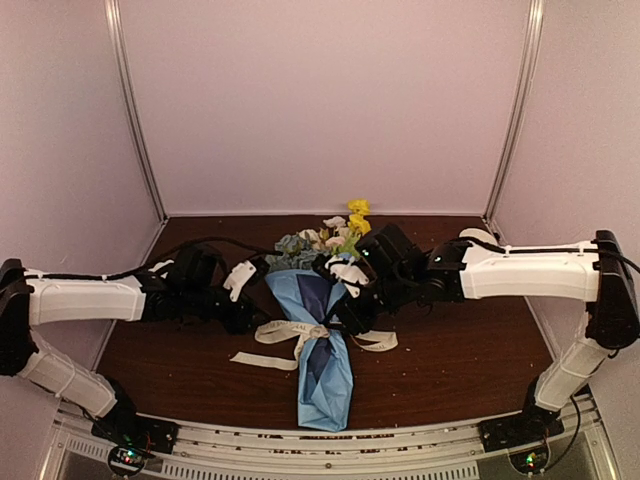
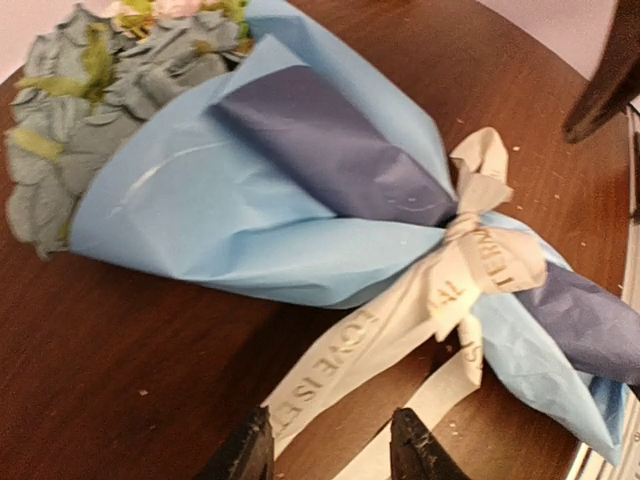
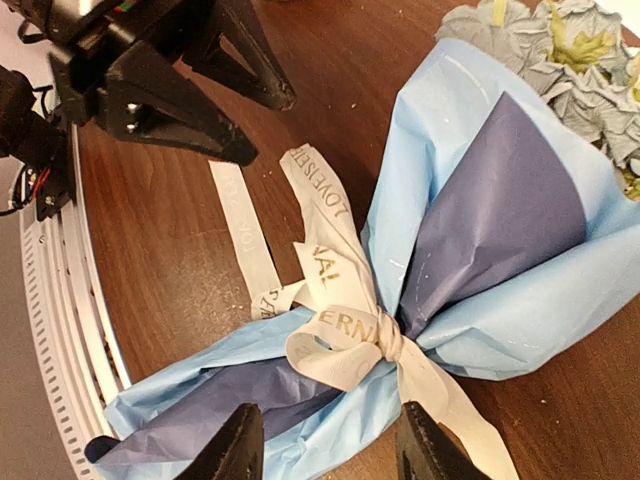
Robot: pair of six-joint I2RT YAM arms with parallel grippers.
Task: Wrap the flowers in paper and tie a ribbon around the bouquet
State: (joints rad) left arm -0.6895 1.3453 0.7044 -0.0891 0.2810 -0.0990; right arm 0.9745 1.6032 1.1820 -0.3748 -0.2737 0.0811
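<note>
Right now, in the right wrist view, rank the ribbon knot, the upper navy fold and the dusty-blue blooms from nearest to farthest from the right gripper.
1. ribbon knot, just ahead of the right gripper.
2. upper navy fold, farther up the cone, to the right.
3. dusty-blue blooms, top right corner, at the wide end.

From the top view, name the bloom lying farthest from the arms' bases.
The yellow bloom, at the very far end. The white blooms and dusty-blue blooms sit nearer, by the mouth of the paper.
</note>
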